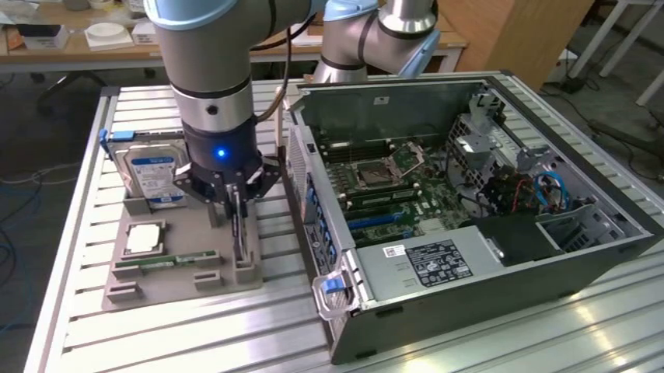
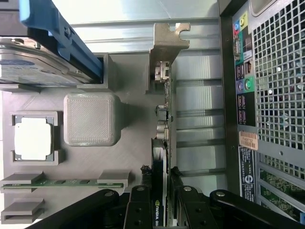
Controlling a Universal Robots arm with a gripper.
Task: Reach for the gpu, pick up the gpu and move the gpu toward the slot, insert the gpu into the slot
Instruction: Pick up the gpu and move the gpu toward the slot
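The gpu [image 1: 241,237] is a thin dark card standing on edge in the grey holder tray [image 1: 171,289], on the exterior view's left of the computer case. My gripper [image 1: 236,203] comes down onto it from above. In the wrist view the two black fingers [image 2: 139,202] sit tight against both faces of the gpu [image 2: 160,143], whose silver bracket [image 2: 165,52] points away from them. The card is still seated in its tray mounts. The slot [image 1: 375,221], one of the blue and black strips, lies on the green motherboard [image 1: 400,194] inside the open case.
The tray also holds a hard drive with a blue-white label [image 1: 151,175], a square silver processor [image 1: 143,239] and a green memory stick [image 1: 166,260]. The open case's rear wall [image 2: 276,95] stands close beside the tray. Part of my own arm [image 1: 368,39] stands behind the case.
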